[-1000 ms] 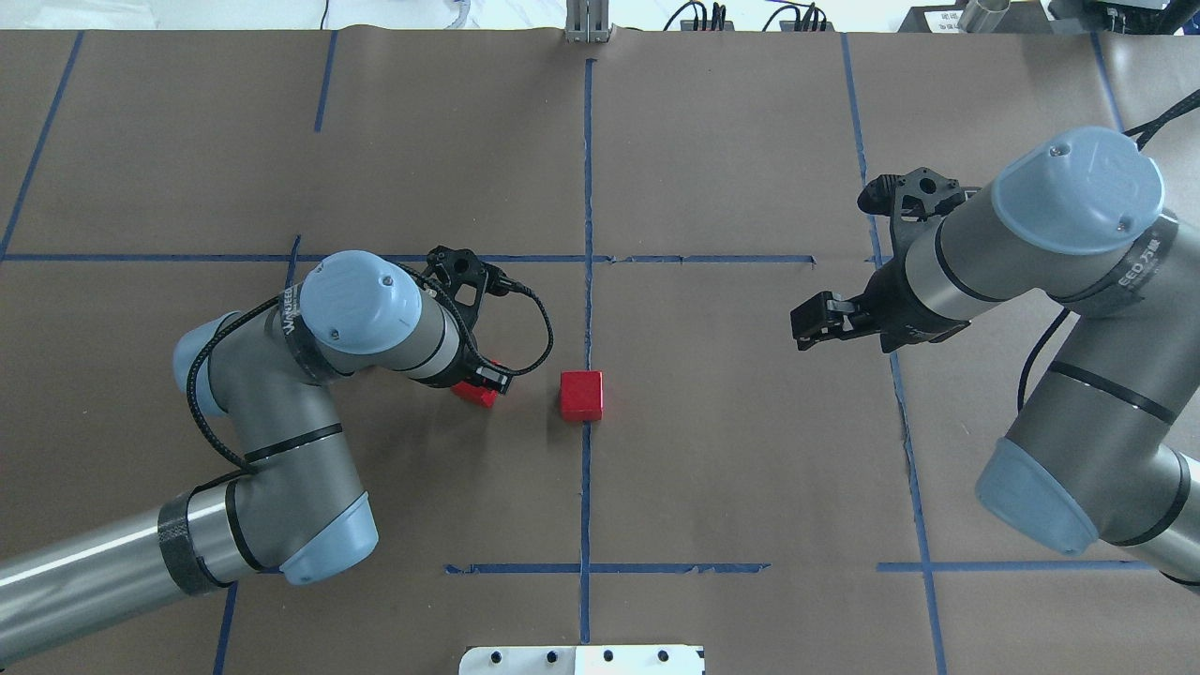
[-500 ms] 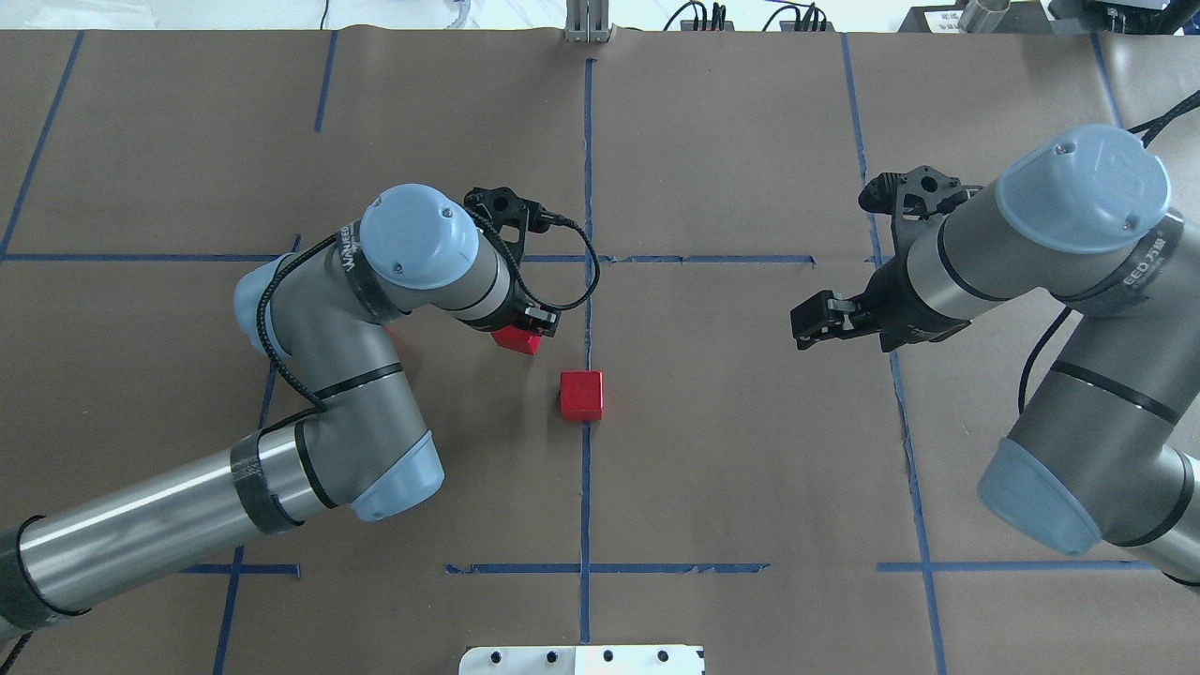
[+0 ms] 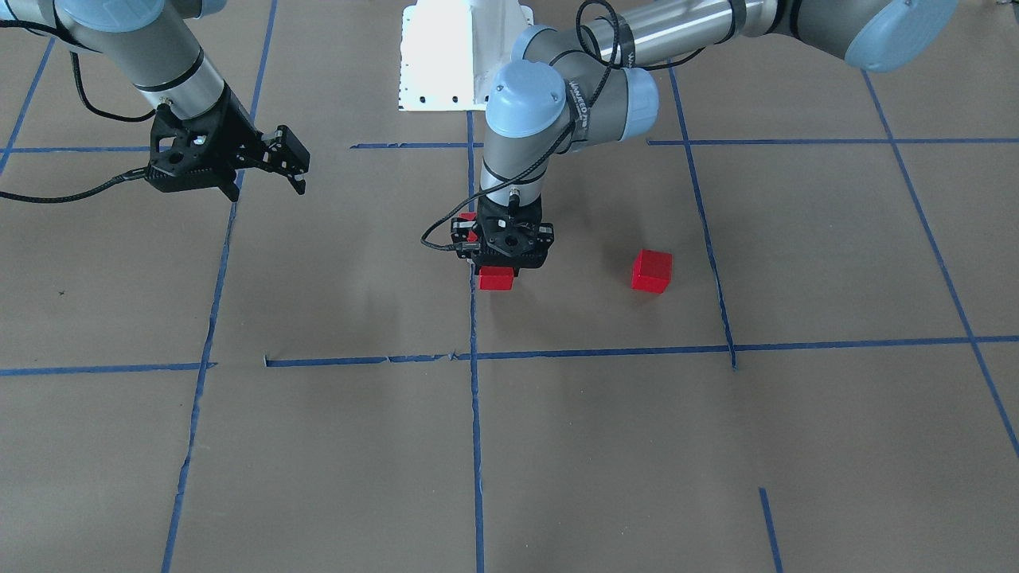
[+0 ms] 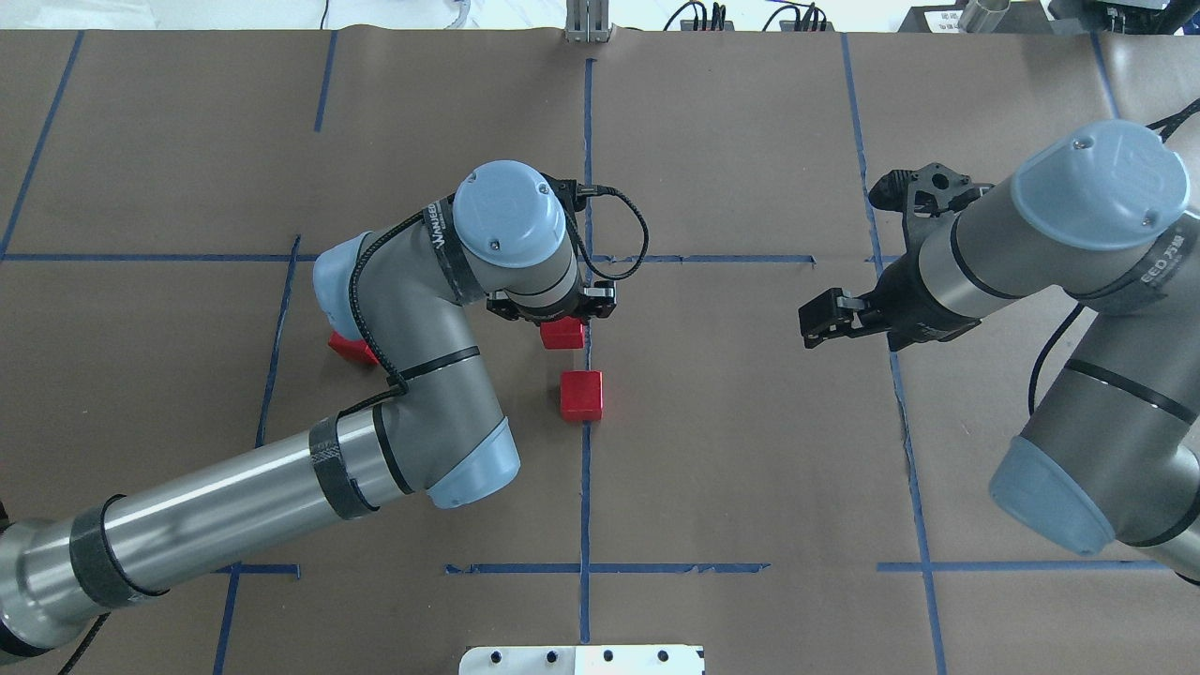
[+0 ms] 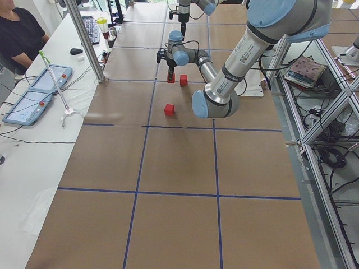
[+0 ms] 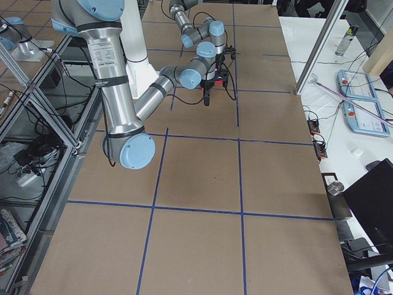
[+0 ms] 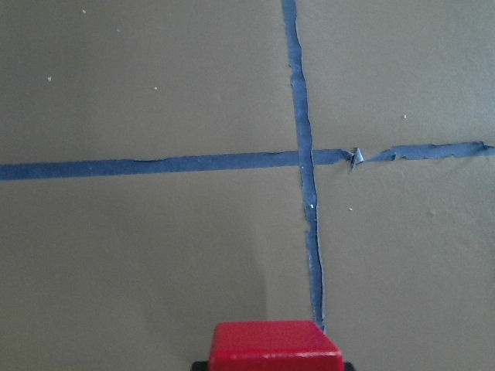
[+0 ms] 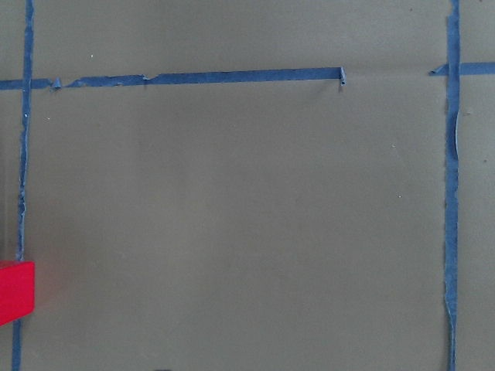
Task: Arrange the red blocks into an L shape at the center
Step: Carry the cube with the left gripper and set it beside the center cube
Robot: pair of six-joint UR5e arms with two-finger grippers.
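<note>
**Table as seen from my shoulders outward.** Nearest me, my white base plate [image 4: 581,659] sits at the table's edge. Brown paper [image 4: 750,469] covers the whole table and is ruled into squares by blue tape.

The central tape line [image 4: 585,487] runs away from me. It crosses the near horizontal tape line [image 4: 609,568] and the far horizontal tape line [image 4: 712,259], and the stretch between them is the center [image 4: 675,412].

- **First red block** [image 4: 581,395]: lies on the central line within that stretch.
- **Left gripper** [image 4: 562,323]: just beyond the first block and slightly to my left of the line. It points straight down, fingers clamped on the second red block [image 4: 564,337]. I cannot tell whether that block touches the paper. My left wrist camera shows its top face with the tape crossing ahead of it.
- **Third red block** [image 4: 349,347]: lies well off to my left, partly hidden under my left elbow.
- **Right gripper** [image 4: 812,323]: hovers over bare paper to my right, fingers spread, nothing between them.

Beyond the paper's far edge stand an aluminium post [image 4: 586,23] and cable plugs [image 4: 712,17]. Past the table's far edge sits an operator [image 5: 19,33] at a white desk [image 5: 50,129] with control tablets [image 5: 33,101]. On my own side, an aluminium frame [image 5: 331,140] is hung with cables.
</note>
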